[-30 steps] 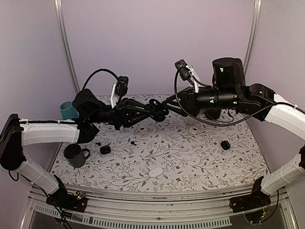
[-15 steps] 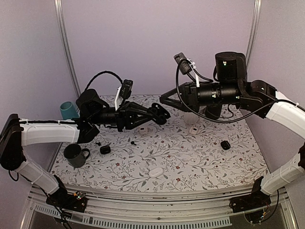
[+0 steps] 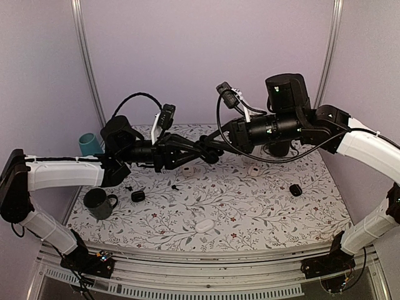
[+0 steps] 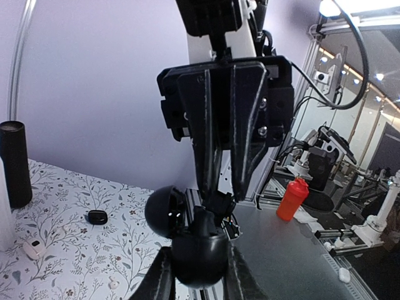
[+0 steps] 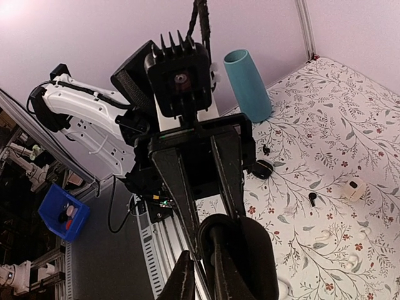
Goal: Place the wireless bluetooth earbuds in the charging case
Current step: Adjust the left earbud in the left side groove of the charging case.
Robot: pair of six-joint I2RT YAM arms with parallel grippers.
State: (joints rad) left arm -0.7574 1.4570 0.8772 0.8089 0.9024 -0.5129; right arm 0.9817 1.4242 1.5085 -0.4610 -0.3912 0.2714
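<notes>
- While both arms are meeting in mid-air above the flowered worktop [image 3: 250, 206], the left claw [image 3: 207, 152] is clamping a round black charging case [image 4: 199, 251]. The case's lid [image 4: 164, 212] is hanging open to one side.
- The right claw [image 4: 217, 199] is facing the left claw and pointing its fingers down at the mouth of the case. The tips are sitting close together, but I cannot tell whether they are pinching anything, because that spot is small and dark.
- The insertion step itself seems to be in hand: one arm is steadying the case while the other is working at its opening.
- A loose earbud [image 5: 312, 199], tiny and black with a short stem, is lying on the worktop. It is well apart from both claws and near a small white case [image 5: 355, 187].
- Also sitting on the worktop are a teal cup [image 3: 87, 145], a dark mug [image 3: 99, 203] and a second black case [image 3: 295, 189].
- If the right claw is carrying an earbud, the next move is calling for a fine line-up of its stem with a socket, then a gentle push and a release. The left claw should be keeping the case level throughout.
- After that, the loose earbud is waiting to be fetched.
</notes>
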